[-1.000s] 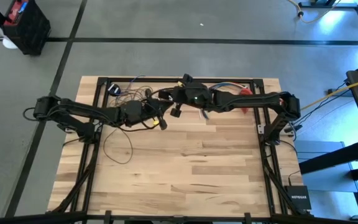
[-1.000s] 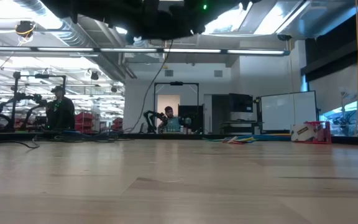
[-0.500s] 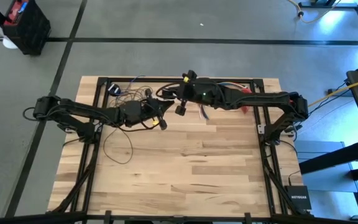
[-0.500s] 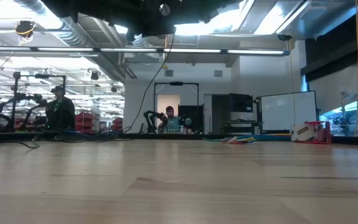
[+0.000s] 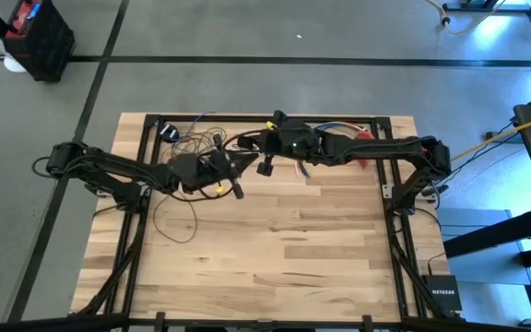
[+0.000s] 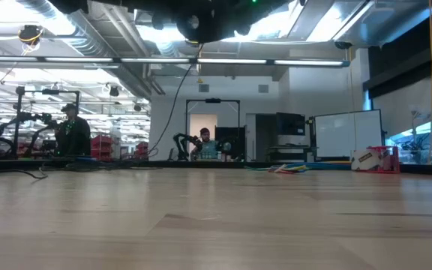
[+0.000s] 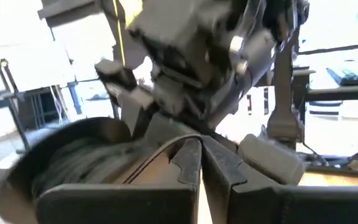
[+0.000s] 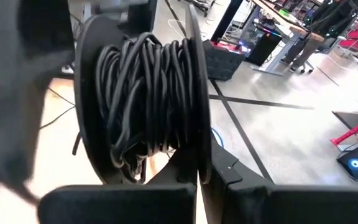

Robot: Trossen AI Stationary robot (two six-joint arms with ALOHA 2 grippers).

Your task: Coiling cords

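Coiling cords (image 5: 187, 148) | spool (image 8: 145, 99) partly wound, right gripper (image 5: 254, 140) pinching its flange | left gripper (image 5: 235, 164) beside spool, clenched, I can't tell on what | loops left.

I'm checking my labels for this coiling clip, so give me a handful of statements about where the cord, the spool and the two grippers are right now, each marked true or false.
1. The right gripper is shut on the rim of a black spool. True.
2. The spool is bare. False: dark cord is wound around it in many turns.
3. Both grippers are up off the table, near its far edge. True: the left gripper and the right one meet there, high above the wooden table.
4. All the cord is on the spool. False: loose loops still lie on the table's left side.
5. The left gripper is wide open. False: its fingers are shut.
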